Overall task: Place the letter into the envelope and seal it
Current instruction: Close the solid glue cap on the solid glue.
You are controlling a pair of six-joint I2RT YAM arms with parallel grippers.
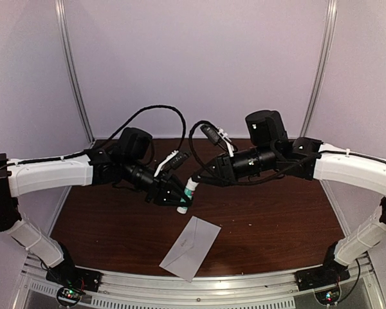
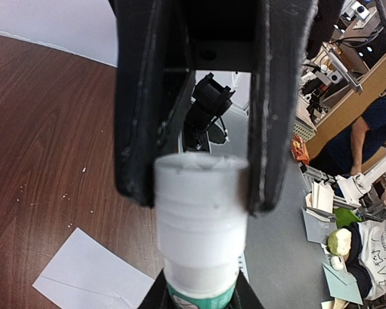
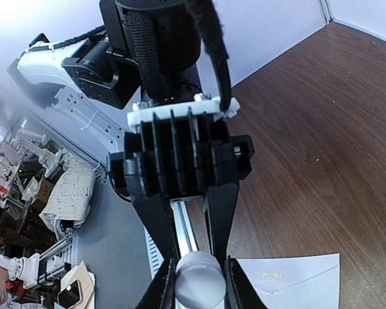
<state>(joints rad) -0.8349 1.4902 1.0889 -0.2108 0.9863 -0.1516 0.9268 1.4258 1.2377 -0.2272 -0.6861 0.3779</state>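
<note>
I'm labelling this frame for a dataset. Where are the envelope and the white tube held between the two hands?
envelope (image 1: 190,248): top external view, middle of its upward-facing side.
white tube (image 2: 202,215): left wrist view, the wide white section just above the green label.

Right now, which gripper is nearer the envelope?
Left, judging by the top view. The left gripper holds the lower end of the glue stick, just behind the envelope; the right gripper grips the upper end, farther back.
</note>
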